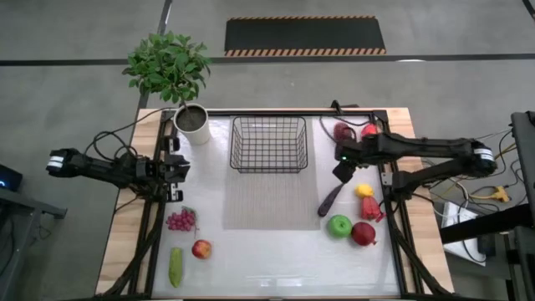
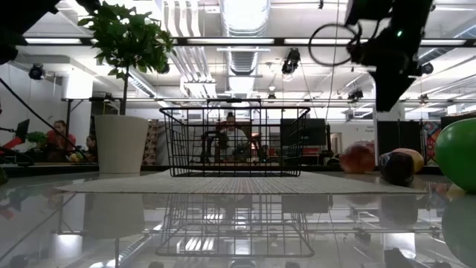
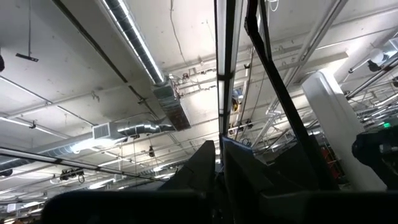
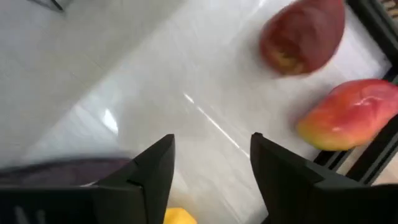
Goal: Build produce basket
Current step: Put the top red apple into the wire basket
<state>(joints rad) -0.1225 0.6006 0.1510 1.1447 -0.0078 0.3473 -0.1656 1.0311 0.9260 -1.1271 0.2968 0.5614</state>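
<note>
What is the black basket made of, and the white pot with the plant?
The basket looks like thin metal wire coated black: an open grid you can see through. The plant pot looks like smooth white ceramic or plastic, plain and matte; the pictures cannot settle which.

White desk (image 1: 276, 251) carries grey mat (image 1: 266, 201), basket (image 1: 268, 144), plant pot (image 1: 193, 123), scattered produce (image 1: 339, 225).

— what do these arms actually look like up close?

— both matte black, chunky jointed links. White band near the base of the left arm (image 1: 58, 161) and the right arm (image 1: 481, 153), black cables trailing off each, small green light on the right one. Fingers (image 4: 152, 171) are flat black wedges.
</note>
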